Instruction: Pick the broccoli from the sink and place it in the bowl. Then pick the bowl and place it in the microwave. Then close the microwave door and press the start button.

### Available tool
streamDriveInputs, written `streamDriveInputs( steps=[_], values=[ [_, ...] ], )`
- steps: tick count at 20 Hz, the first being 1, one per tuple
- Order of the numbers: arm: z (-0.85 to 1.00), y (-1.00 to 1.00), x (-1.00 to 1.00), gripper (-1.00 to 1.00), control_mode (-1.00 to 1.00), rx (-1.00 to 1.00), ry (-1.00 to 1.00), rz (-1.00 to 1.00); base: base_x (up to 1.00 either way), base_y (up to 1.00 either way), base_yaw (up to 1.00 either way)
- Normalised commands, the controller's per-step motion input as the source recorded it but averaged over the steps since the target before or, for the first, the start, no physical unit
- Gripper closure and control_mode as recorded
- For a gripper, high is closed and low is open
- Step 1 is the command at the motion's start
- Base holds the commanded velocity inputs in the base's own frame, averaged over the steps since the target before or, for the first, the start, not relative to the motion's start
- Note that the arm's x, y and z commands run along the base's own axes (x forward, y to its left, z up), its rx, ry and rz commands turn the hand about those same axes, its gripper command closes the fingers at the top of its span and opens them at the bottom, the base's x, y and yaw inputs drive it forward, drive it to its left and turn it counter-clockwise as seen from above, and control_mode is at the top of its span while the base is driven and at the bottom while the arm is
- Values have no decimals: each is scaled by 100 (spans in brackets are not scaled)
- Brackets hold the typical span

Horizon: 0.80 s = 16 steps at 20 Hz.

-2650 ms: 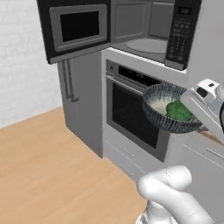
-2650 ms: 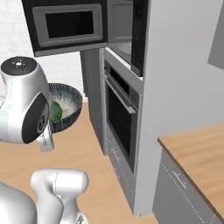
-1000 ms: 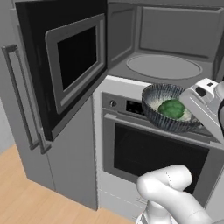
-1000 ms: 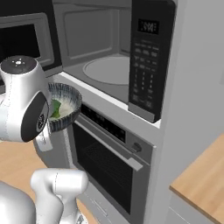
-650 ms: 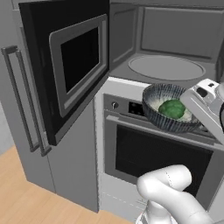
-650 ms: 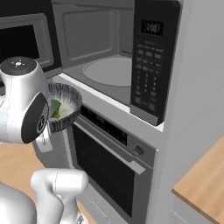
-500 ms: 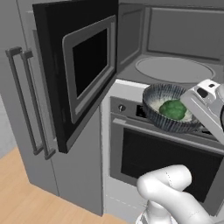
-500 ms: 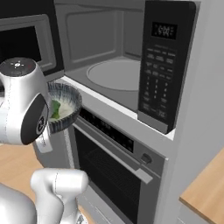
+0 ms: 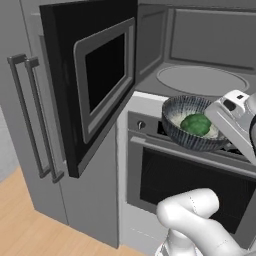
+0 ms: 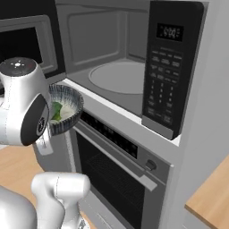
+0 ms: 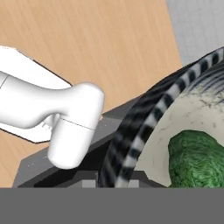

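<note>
while held aloft, bowl [image 9: 192,123] holding broccoli [image 9: 196,124]

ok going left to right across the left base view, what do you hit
tall grey cabinet doors with bar handles → open black microwave door with dark glass window → dark ribbed bowl holding the bright green broccoli → white tool housing
</note>
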Motion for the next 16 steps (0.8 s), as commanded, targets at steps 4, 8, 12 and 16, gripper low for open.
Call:
streamDriveInputs(
  steps=[4, 8, 12, 16],
  values=[
    [0, 0, 0, 100, 100, 0, 0, 0, 0, -16, 19],
    [0, 0, 0, 100, 100, 0, 0, 0, 0, -3, 6],
    [34, 0, -23, 100, -100, 0, -11, -2, -3, 0, -1],
    [45, 0, -16, 100, -100, 0, -8, -21, 0, 0, 0]
  ],
)
